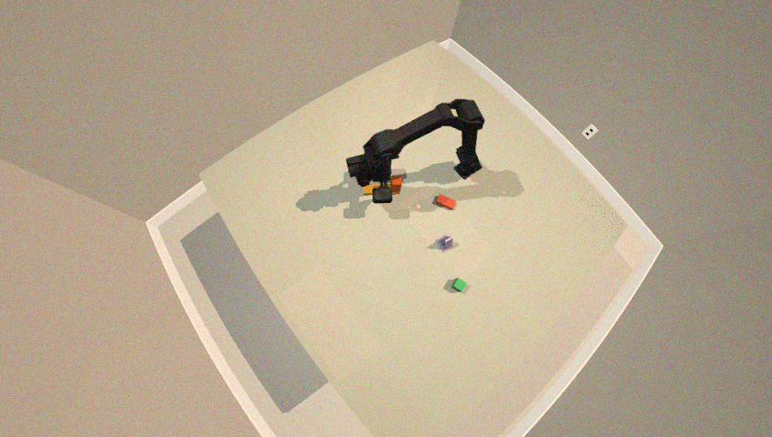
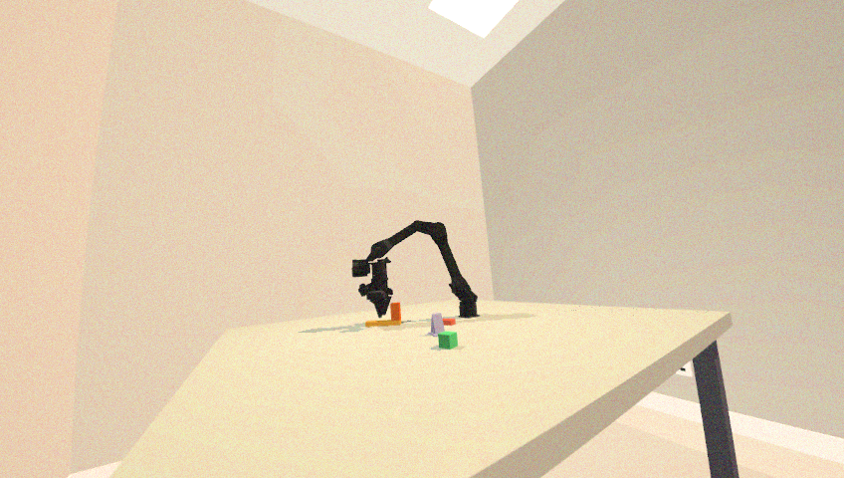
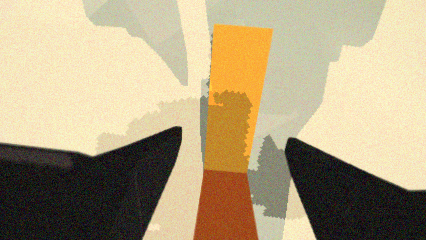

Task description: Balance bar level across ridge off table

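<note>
The bar, a flat yellow-orange strip (image 1: 369, 190) (image 2: 374, 324) (image 3: 240, 60), lies on the table with a taller orange-red block (image 1: 397, 184) (image 2: 395, 311) (image 3: 225, 207) standing on one end. My gripper (image 1: 382, 195) (image 2: 381, 314) (image 3: 233, 138) is open and points down just above the strip, near the block. In the wrist view the strip and block show between the fingers, with a gap on each side. The ridge, a small lavender wedge (image 1: 444, 242) (image 2: 437, 324), stands apart from the bar with nothing on top. It is outside the wrist view.
A small red block (image 1: 446, 201) (image 2: 449, 321) lies between the arm's base and the ridge. A green cube (image 1: 459, 284) (image 2: 447, 340) sits beyond the ridge, on the side away from the red block. The arm's shadow falls around the bar.
</note>
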